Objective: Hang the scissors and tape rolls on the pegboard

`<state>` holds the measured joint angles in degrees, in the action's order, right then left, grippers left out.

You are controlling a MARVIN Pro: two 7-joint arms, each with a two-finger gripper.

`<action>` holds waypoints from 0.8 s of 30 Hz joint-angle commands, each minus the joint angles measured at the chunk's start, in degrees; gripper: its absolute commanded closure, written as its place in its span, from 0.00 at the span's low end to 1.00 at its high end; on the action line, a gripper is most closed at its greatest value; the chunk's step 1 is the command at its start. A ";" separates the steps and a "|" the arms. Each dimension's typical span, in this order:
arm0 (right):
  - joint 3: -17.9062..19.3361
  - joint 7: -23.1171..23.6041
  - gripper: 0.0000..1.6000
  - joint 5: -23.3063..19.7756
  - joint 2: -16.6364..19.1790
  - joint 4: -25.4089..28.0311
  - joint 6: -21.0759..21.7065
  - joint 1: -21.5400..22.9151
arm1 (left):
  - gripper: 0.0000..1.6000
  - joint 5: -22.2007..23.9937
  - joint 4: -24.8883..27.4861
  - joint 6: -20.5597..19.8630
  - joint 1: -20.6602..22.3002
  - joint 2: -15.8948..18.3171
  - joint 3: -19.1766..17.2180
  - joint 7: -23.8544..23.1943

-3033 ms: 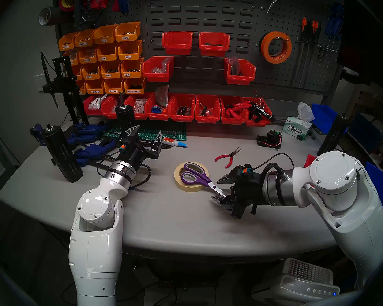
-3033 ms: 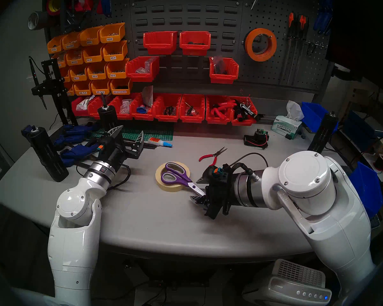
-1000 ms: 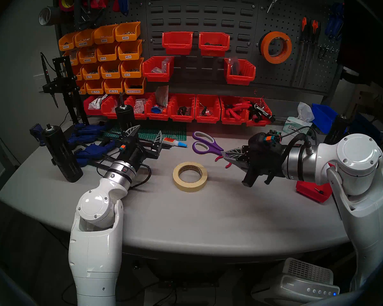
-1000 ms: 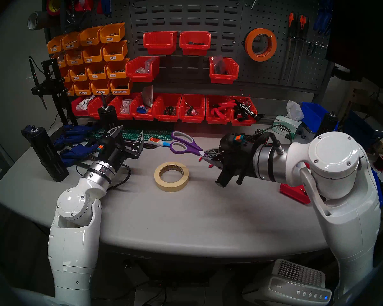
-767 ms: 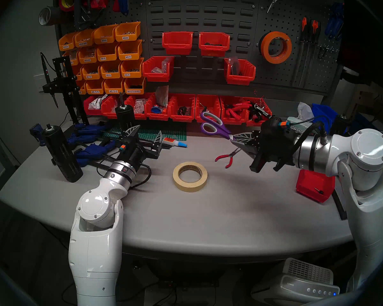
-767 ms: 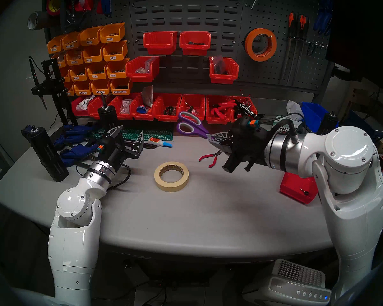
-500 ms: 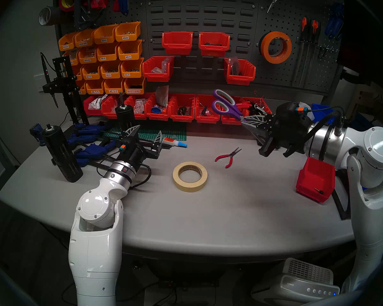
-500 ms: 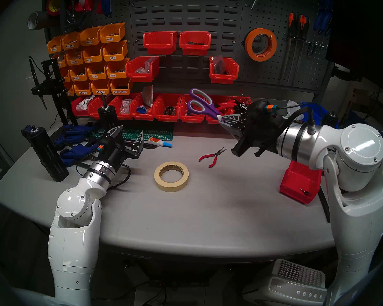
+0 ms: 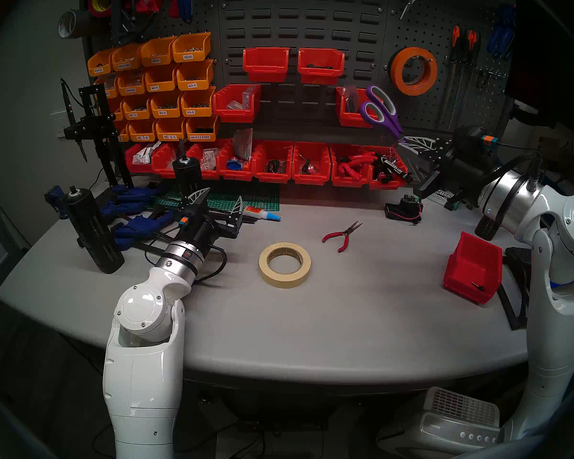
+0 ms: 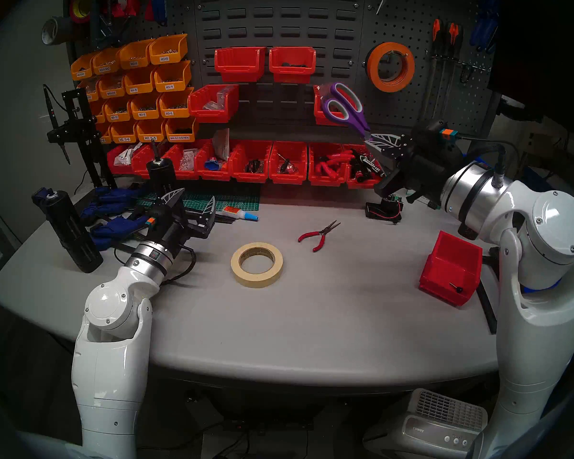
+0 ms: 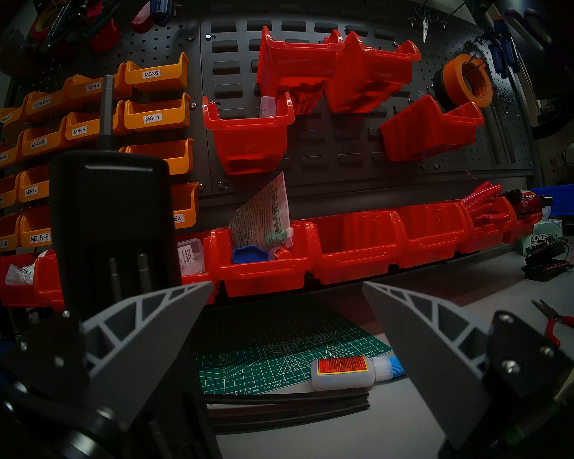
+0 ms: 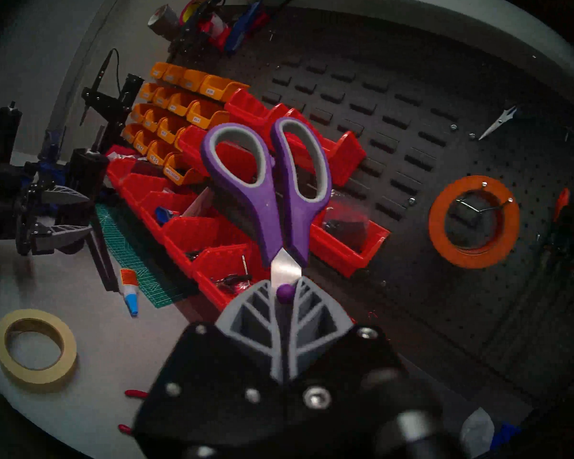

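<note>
Right pincer is clamped on the silver blades of the scissors, held mid-frame, purple grey-lined loops uppermost, before the pegboard. Left pincer stands wide apart, empty. Cream tape roll lies flat on the table, centre.

Workshop: pegboard with hung tools, labelled orange screw bins, grey workbench

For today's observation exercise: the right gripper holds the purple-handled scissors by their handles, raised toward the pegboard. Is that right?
Not quite. The right gripper grips the purple-handled scissors by their blades, handles pointing away, as the right wrist view shows. They are indeed raised toward the pegboard.
</note>
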<state>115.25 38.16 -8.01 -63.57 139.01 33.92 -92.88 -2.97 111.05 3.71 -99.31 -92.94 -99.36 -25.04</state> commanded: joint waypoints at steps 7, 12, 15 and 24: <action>-2.99 -12.63 1.00 4.94 -7.55 0.99 -3.11 4.16 | 0.00 0.00 0.02 0.42 0.03 0.01 0.02 0.01; -5.45 -16.32 1.00 7.18 -9.92 -1.07 -3.70 7.46 | 0.00 0.00 0.03 0.40 0.03 0.01 0.02 0.00; -7.15 -19.56 1.00 8.48 -10.43 -2.64 -3.76 9.28 | 0.00 0.00 0.03 0.38 0.03 0.01 0.02 0.00; -10.54 -25.80 1.00 10.87 -10.41 -8.45 -4.88 13.30 | 0.00 0.00 0.03 0.40 0.03 0.01 0.02 0.01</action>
<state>106.04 16.41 1.58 -73.64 131.96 30.91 -85.15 -2.97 111.06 3.71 -99.32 -92.94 -99.36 -25.04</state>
